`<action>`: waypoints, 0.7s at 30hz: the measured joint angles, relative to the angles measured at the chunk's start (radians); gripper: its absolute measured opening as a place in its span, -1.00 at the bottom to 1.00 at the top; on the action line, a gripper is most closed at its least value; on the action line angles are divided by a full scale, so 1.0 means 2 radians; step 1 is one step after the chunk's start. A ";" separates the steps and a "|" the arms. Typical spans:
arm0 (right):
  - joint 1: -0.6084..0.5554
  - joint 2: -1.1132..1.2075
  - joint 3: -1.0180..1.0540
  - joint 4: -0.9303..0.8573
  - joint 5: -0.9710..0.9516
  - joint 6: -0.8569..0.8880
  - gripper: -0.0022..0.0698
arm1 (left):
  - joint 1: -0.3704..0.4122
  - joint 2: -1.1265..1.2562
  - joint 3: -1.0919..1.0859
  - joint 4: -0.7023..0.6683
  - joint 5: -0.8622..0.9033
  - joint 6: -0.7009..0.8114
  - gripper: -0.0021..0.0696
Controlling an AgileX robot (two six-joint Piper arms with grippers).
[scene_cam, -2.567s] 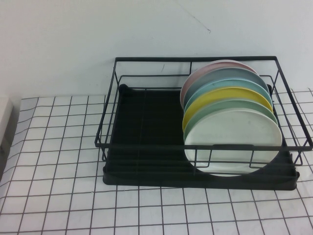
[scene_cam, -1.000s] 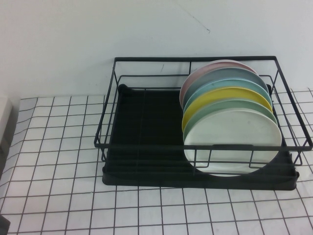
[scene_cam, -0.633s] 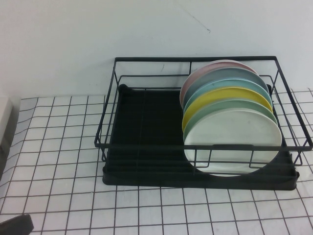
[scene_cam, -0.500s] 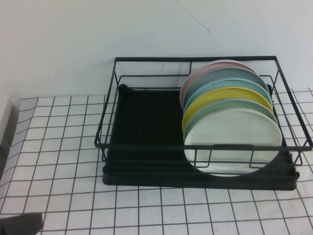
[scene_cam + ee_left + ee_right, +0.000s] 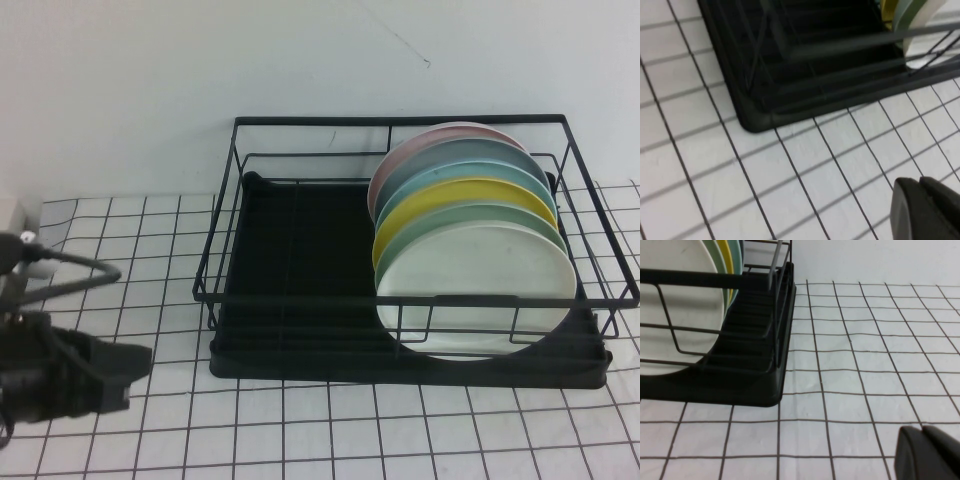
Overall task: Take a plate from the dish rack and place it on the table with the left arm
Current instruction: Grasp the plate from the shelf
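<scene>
Looking down from the raised camera, we see the dish rack (image 5: 420, 250) standing at the far middle and right of the table (image 5: 330, 440), its black tray base resting on the gridded white cloth. Six plates stand on edge in the rack's right half, leaning back in a row. Nearest to us is the white plate (image 5: 478, 290), upright behind the front wires; directly behind it sits a mint green plate (image 5: 455, 216), then a yellow plate (image 5: 440, 197), with teal, grey-blue and pink ones farther back. The rack's left half holds only its black tray.

Our left arm (image 5: 60, 370) reaches in low at the near left edge, well apart from the rack and every plate. Its left gripper (image 5: 926, 210) is clenched, fingers pressed together on nothing, hovering above bare cloth near the rack's near left corner. Our right gripper (image 5: 929, 454) likewise hangs over bare cloth beside the rack's right end, fingers closed and empty.
</scene>
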 joint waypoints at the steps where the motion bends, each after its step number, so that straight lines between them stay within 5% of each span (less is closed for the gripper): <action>1: 0.000 0.000 0.000 0.000 0.000 0.000 -0.94 | 0.000 0.012 -0.009 -0.002 0.000 0.011 -0.95; 7: 0.000 0.000 0.000 0.000 0.000 0.000 -0.94 | -0.038 0.101 -0.091 -0.010 0.001 0.051 -0.95; 21: 0.000 0.000 0.000 0.000 0.000 0.000 -0.94 | -0.240 0.300 -0.309 0.099 0.002 0.077 -0.95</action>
